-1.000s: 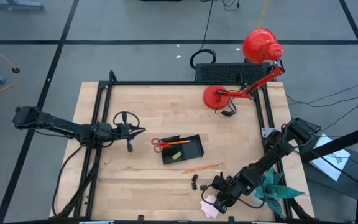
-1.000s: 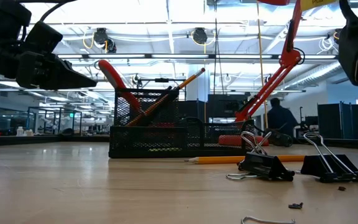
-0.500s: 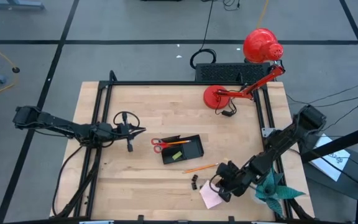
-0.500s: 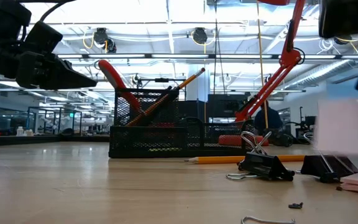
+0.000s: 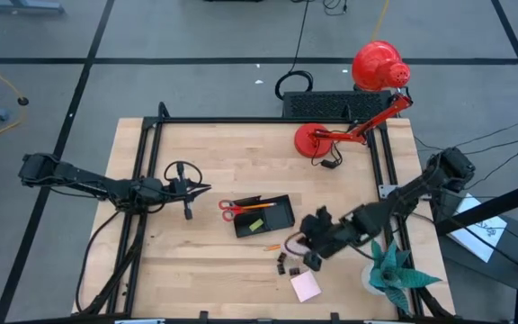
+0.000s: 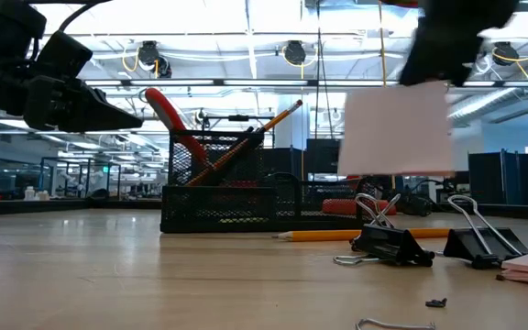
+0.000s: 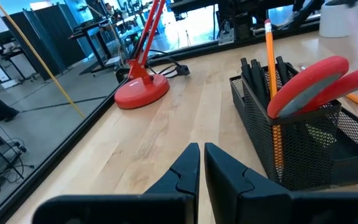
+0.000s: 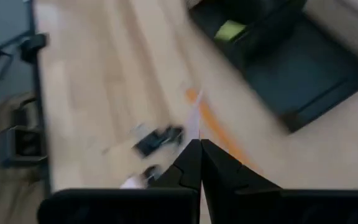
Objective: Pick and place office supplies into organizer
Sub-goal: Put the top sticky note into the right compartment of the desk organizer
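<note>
Right wrist view: the right claw (image 8: 199,144) is seen with its fingers pressed together on the edge of a thin pale sticky note (image 6: 397,128), which is carried in the air just right of the organizer (image 5: 263,214) and above the loose pencil (image 6: 337,236).

A risk is noted at once. Only a sliver of paper is pinched, so the sheet could be lost to a quick swing or a draught. Because the note hangs limp and broad below the claw, a corner might be caught on the organizer's rim and folded outside a compartment. The upright scissors (image 7: 309,74) and the pencil (image 7: 270,56) leaning in the far compartment could be knocked if the approach is made too low.

Textures now, working outward. The note is shown flat, matte and square. The binder clips (image 6: 392,243) below are made of black sheet steel with sprung wire loops. The pink pad (image 5: 306,286), a soft stack, is left on the near part of the counter (image 5: 196,261), whose pale wood grain is plainly visible. The organizer is built of black wire mesh, boxy and open-topped, and a yellow-green piece (image 5: 256,224) is held in its low tray. The scissor handles are glossy red plastic.

Far left, the left claw (image 5: 203,188) is parked with its fingers closed on nothing.
</note>
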You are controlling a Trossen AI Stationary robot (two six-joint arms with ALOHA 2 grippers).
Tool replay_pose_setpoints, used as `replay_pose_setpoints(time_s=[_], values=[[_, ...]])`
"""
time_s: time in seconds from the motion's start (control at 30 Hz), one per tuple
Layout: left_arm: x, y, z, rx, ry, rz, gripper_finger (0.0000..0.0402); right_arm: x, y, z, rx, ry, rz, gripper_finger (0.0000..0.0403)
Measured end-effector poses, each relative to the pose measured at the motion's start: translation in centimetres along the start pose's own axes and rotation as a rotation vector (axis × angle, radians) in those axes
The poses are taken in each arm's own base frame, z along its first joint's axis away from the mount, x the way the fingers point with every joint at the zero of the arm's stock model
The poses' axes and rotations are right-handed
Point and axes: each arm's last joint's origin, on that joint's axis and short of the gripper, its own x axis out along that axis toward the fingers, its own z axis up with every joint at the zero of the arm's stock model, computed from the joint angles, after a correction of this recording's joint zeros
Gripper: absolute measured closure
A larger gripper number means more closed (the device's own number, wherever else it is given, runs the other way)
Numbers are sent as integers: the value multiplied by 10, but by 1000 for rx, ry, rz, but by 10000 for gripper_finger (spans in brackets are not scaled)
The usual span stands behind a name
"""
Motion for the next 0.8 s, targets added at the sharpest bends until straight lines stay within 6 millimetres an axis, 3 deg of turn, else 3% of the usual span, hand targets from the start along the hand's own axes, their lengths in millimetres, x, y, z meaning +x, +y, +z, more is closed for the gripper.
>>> replay_pose_setpoints(time_s=[0.17,0.4,0.67,0.8], values=[[0,0,0,6,0,0,371,0,-18,32,-35,-32,-71,403],[0,0,0,10,0,0,371,7,-51,60,-36,-44,-135,403],[0,0,0,12,2,0,371,7,-52,60,-55,-8,-93,403],[0,0,0,10,1,0,371,6,-45,55,-163,26,-41,398]])
